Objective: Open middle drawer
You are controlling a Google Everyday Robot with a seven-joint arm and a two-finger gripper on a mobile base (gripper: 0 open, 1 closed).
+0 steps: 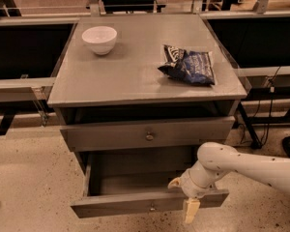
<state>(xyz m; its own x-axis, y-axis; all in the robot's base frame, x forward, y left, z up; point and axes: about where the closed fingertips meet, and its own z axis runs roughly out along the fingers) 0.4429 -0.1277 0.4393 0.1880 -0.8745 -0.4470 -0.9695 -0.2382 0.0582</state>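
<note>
The white arm [251,168] is seen reaching in from the right edge, low down, bent at a rounded joint and angled down towards the left. The pincer [182,197] is found at the front right of the bottom drawer [125,208], which is pulled well out. It is released: its pale fingers [191,211] are parted, one hung down in front of that drawer's front panel, the other raised over the drawer's hollow. Whether the panel is touched cannot be told.

The middle drawer [111,137] is seen above, well clear of the pincer, its long grey front set just under the dark gap beneath the tabletop [135,76]. Its small round knob [149,136] is shown at centre, with nothing on it.

On the tabletop, a white bowl [99,38] is placed upright at the back left, and a dark blue snack bag [188,65] is laid flat to the right. Pale lettering is seen on the bag, but it cannot be read.
</note>
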